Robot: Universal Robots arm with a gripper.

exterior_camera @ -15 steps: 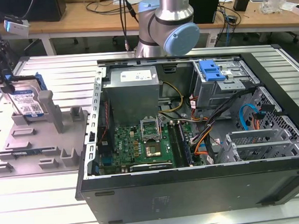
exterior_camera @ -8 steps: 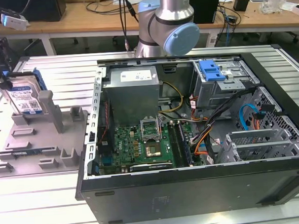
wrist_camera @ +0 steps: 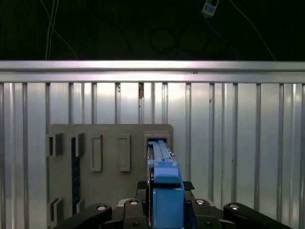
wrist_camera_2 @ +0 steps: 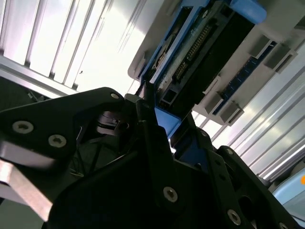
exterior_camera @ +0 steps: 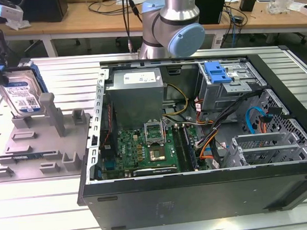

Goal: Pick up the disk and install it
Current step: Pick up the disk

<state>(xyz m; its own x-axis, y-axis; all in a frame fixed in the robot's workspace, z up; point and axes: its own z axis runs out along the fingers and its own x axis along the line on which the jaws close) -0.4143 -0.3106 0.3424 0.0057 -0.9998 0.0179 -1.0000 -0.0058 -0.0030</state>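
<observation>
The disk [exterior_camera: 21, 96] stands upright and slightly tilted at the far corner of the grey plastic stand [exterior_camera: 38, 148], on the exterior view's left. It is silver with a white-and-blue label and a blue carrier frame. My gripper [exterior_camera: 1, 72] comes down on its top edge and is shut on it. In the first wrist view the disk [wrist_camera: 164, 183] is edge-on between my black fingers [wrist_camera: 138, 186], its far end at a slot of the stand [wrist_camera: 109, 143]. The second wrist view shows the disk's connector end [wrist_camera_2: 205, 52] beyond my gripper [wrist_camera_2: 174, 126].
An open computer case [exterior_camera: 200, 195] lies on the ribbed metal table [exterior_camera: 44, 205], on the exterior view's right. Inside are a grey drive cage [exterior_camera: 230, 89] with a blue latch [exterior_camera: 217, 72], a power supply [exterior_camera: 136, 92], a motherboard [exterior_camera: 145, 149] and loose cables. The arm's base [exterior_camera: 171, 25] stands behind the case.
</observation>
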